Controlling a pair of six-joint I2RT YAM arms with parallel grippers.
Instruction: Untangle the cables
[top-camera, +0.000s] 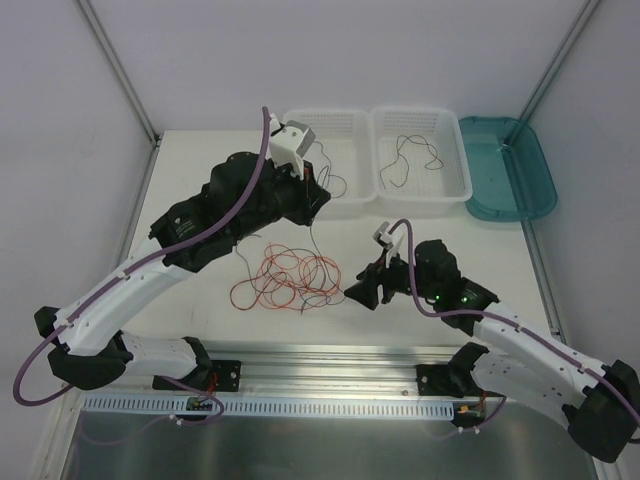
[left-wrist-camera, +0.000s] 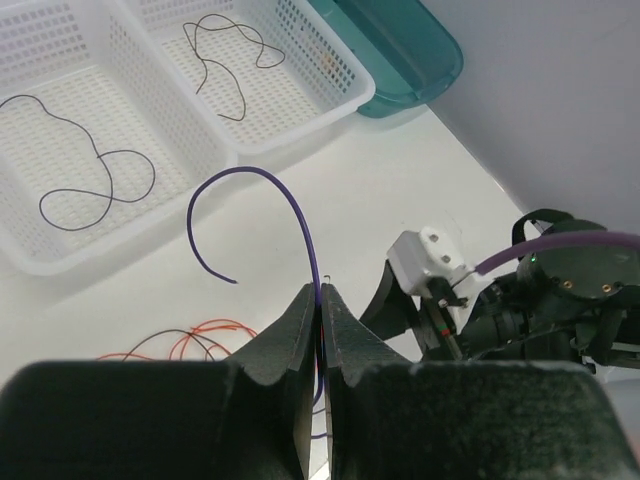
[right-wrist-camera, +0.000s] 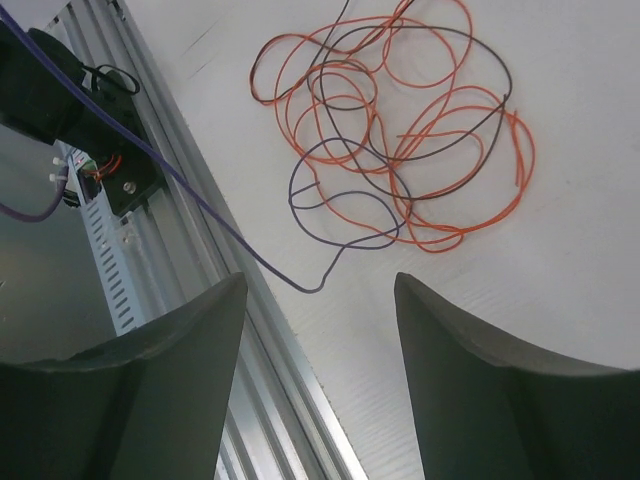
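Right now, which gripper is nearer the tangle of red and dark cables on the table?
Right. The right gripper, open, is just beside the tangle; the left gripper is farther back toward the baskets, shut on a purple cable.

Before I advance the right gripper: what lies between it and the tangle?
Right wrist view: bare table, crossed by one purple strand trailing from the tangle, its bend ahead of the open right gripper.
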